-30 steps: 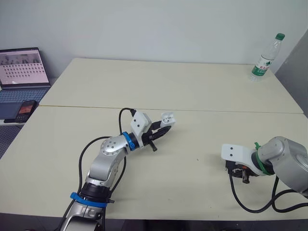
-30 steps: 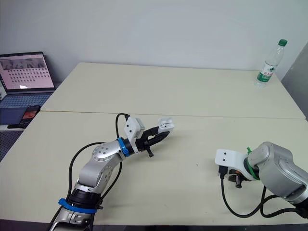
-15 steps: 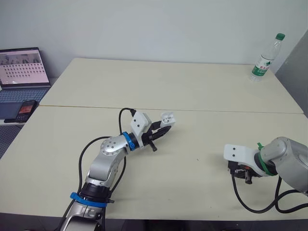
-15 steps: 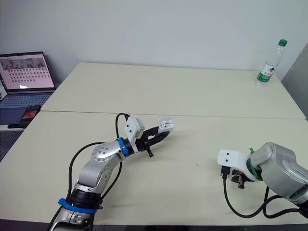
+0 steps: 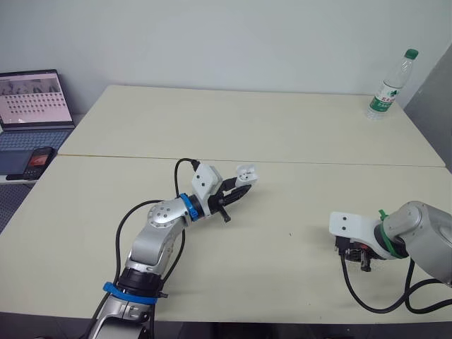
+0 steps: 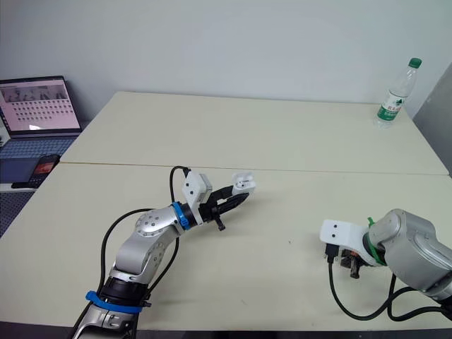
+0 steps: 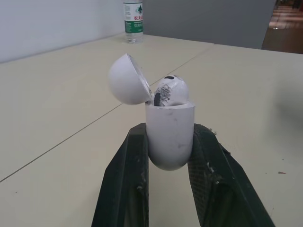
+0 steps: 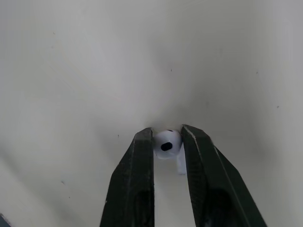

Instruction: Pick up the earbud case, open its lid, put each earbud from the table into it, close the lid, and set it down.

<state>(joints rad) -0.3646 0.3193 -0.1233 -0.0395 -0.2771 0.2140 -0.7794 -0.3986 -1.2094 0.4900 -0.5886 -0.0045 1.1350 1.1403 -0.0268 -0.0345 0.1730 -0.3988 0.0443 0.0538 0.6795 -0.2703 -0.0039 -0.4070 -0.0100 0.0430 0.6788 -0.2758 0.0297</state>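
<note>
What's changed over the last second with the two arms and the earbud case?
The right gripper, its fingers around the loose earbud, drifted slightly to the robot's right. The left gripper holds the earbud case, lid open, stowed earbud inside, as before.

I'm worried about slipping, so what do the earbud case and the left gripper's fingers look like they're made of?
The earbud case looks like hard white plastic, smooth with a soft sheen and rounded moulded edges. The left gripper's fingers are matte black, plastic or rubber, hard to tell which; pale scratches and flecks mark their surface.
</note>
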